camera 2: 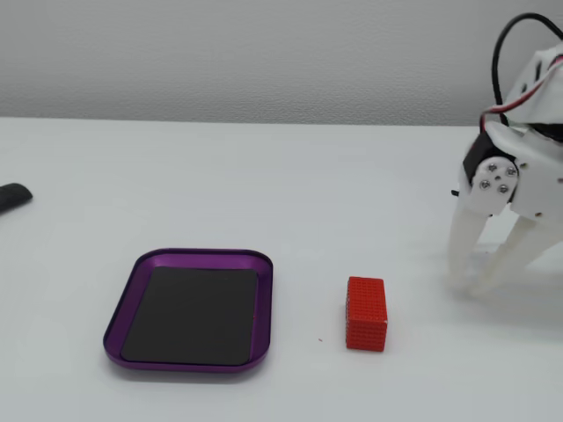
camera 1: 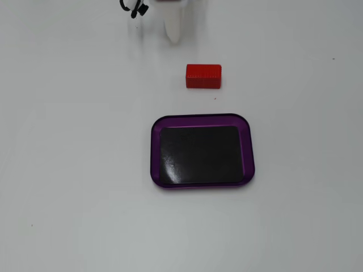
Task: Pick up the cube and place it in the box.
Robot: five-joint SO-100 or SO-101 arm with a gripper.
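The cube [camera 1: 203,76] is a small red block lying on the white table just beyond the box's far rim; it also shows in the other fixed view [camera 2: 366,313], to the right of the box. The box [camera 1: 155,153] is a shallow purple-rimmed tray with an empty black bottom, and it shows in the other fixed view too [camera 2: 122,318]. My white gripper [camera 2: 471,281] stands at the far right with its tips down near the table, clearly apart from the cube. Its fingers meet at the tips and hold nothing. In the first fixed view the gripper [camera 1: 173,38] pokes in from the top edge.
A dark object [camera 2: 12,197] lies at the left edge of the table. Black cables [camera 1: 133,8] hang by the arm at the top. A grey wall stands behind the table.
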